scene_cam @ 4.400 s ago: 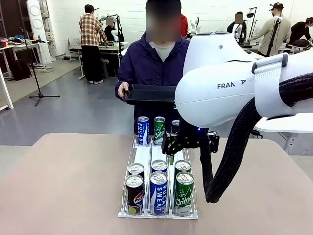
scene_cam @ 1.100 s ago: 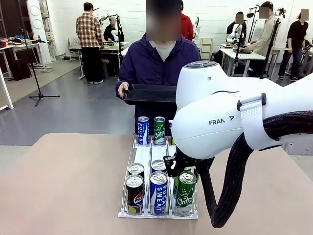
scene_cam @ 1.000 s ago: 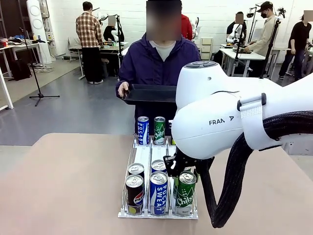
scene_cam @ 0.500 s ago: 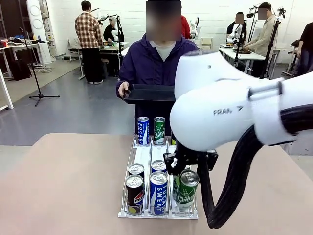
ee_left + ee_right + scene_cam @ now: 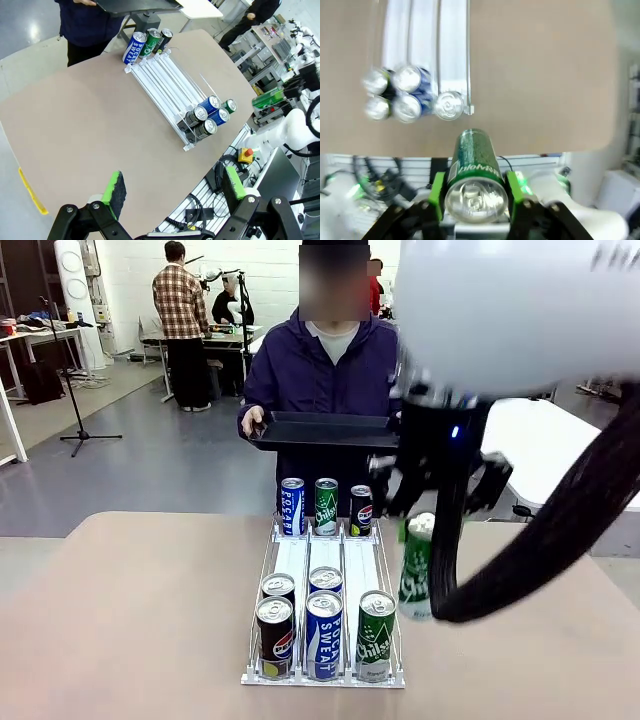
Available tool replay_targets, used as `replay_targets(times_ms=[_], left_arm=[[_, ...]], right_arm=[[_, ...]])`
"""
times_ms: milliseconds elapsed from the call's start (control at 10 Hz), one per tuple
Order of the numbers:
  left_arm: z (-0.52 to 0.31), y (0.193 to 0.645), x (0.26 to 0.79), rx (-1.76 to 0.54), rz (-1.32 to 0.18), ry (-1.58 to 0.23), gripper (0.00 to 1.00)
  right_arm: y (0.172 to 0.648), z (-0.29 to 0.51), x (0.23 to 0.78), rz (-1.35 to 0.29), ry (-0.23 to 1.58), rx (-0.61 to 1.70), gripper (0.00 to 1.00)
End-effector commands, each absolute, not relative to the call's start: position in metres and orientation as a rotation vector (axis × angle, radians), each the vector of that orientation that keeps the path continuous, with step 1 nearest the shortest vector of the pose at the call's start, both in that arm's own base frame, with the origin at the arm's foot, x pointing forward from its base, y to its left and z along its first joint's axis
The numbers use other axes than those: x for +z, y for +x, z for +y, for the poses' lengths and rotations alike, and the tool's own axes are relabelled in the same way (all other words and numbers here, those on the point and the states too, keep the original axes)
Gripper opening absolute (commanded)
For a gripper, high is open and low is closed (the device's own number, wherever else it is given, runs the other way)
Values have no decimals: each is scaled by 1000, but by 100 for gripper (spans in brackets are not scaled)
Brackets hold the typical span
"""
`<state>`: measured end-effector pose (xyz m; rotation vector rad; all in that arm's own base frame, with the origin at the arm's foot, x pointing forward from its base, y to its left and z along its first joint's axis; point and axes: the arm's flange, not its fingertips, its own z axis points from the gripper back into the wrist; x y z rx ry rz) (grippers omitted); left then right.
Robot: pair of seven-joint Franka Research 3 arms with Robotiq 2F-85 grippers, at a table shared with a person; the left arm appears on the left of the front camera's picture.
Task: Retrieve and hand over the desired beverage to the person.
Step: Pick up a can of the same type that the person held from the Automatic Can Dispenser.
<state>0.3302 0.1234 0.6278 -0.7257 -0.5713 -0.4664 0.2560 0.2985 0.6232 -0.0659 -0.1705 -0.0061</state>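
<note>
my left hand (image 5: 173,187) hangs over the counter (image 5: 75,125) with its green pads wide apart, holding nothing. the can rack (image 5: 293,558) sits mid-counter, with cans at both ends. behind it the person (image 5: 320,370) holds a black tray (image 5: 320,430). right of the rack, my right hand (image 5: 475,194) is clamped on a green can (image 5: 416,565), roughly upright and clear of the counter.
</note>
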Motion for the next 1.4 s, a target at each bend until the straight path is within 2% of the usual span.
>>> replay_targets(times_ms=[0,200,600,1300], left_arm=[[126,330,628,-484,-580,-735,100],[126,330,628,-484,-580,-735,100],[126,330,628,-484,-580,-735,100],[126,330,628,-484,-580,-735,100]], right_arm=[[270,307,666,-193,-44,-58,0],[289,312,697,-177,-10,-39,0],[341,323,710,-174,4,6,0],[336,319,697,-158,20,-5,0]])
